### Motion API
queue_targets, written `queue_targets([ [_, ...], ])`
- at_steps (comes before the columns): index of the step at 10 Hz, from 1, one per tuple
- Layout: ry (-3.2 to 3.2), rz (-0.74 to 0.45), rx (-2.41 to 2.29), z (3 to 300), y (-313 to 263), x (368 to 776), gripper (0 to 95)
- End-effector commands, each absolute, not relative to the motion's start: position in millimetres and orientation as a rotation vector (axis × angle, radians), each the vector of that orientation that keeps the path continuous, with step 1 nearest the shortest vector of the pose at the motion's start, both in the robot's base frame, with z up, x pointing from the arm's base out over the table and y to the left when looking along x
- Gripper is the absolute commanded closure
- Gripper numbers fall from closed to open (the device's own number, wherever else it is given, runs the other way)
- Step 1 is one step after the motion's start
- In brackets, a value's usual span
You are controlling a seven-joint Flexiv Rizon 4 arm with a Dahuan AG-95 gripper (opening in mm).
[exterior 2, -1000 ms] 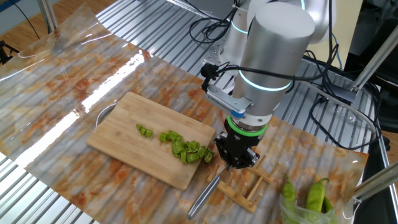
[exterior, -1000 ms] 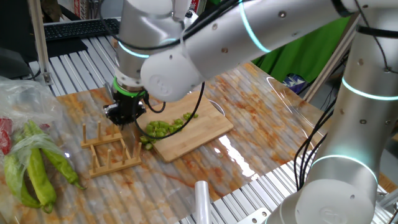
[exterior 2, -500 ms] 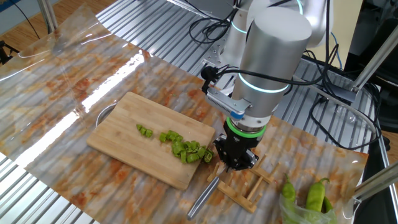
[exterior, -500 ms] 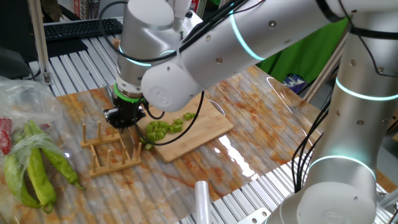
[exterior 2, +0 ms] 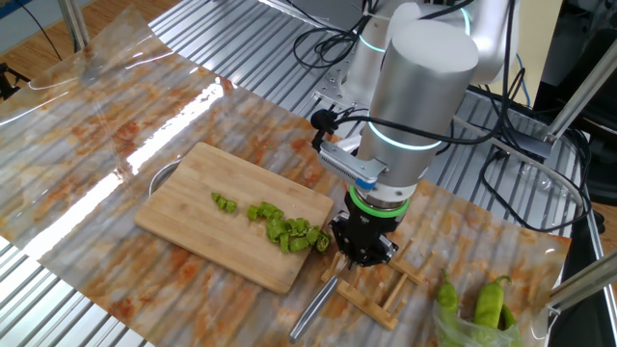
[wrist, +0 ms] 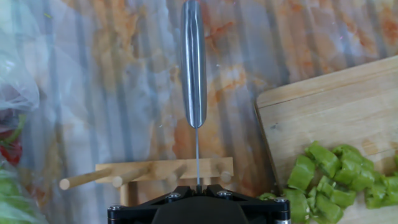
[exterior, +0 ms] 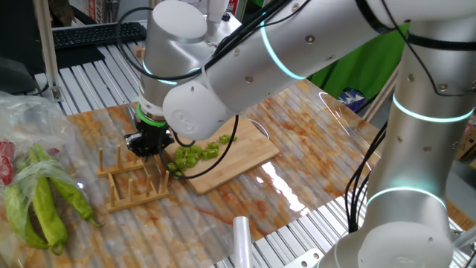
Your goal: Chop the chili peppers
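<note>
Tool (exterior 2: 362, 253) clamped on slim steel knife (wrist: 193, 62) over wooden peg rack (exterior: 132, 179), beside chunky green chili peppers (exterior 2: 288, 229)

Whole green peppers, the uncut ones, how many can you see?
3, maybe more hidden: two whole green peppers beside the plastic bag, another at its edge.

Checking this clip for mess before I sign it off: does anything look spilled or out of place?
A few bright-green chili chunks have spilled off the bamboo cutting board at the corner nearest the wooden peg rack; the rest lie piled on the board. The gripper holds the steel-handled knife over that rack.
</note>
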State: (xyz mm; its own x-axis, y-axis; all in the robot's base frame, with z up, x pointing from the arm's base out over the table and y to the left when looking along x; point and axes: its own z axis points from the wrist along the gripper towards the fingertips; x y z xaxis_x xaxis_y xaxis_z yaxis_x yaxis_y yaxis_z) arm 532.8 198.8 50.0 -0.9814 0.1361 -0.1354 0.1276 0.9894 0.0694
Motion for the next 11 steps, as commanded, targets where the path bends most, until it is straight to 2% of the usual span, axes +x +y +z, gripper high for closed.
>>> queue_targets([
  [1,2.995,0.092,0.204,48.2,199.7,532.2,95.0],
  [11,3.015,0.070,0.225,42.5,200.7,531.2,95.0],
])
